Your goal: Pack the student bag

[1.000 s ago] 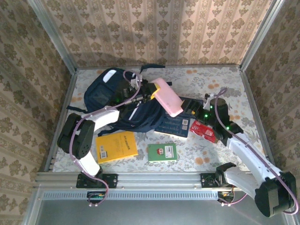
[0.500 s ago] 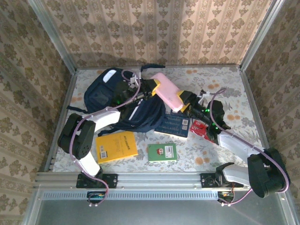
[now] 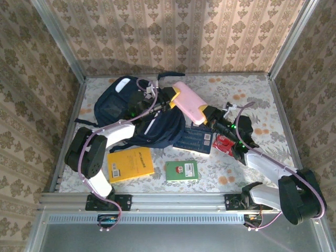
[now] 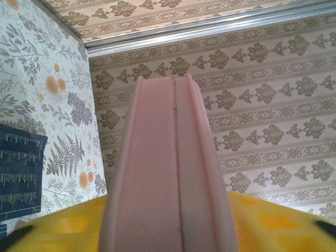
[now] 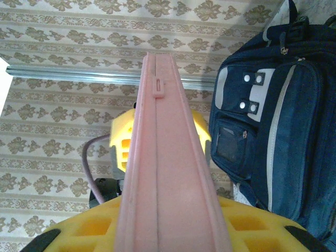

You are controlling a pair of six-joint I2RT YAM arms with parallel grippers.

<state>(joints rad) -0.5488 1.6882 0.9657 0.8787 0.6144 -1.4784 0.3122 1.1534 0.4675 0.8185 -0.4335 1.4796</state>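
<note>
The student bag (image 3: 118, 102), navy with thin white stripes, lies at the back left of the table; its grey buckle patch and front pocket face the right wrist camera (image 5: 278, 121). A pink flat case (image 3: 188, 108) hangs above the bag's right side, held by my right gripper. My left gripper (image 3: 173, 98) is opening around its far-left end, with the case (image 4: 168, 173) running up between the yellow fingers (image 4: 273, 226). My right gripper (image 3: 208, 114) is shut on the near-right end (image 5: 163, 173), and the left gripper's yellow fingers (image 5: 122, 139) show beyond the case.
A dark blue book (image 3: 197, 139) and a red packet (image 3: 228, 145) lie under the right arm. A yellow book (image 3: 130, 164) and a small green book (image 3: 181, 170) lie near the front edge. Patterned walls close in the flowered table (image 3: 247, 89) on three sides.
My right arm swung left and up from the red packet to the pink case and closed on its free end. The left gripper began to let go; the case shifted slightly.
</note>
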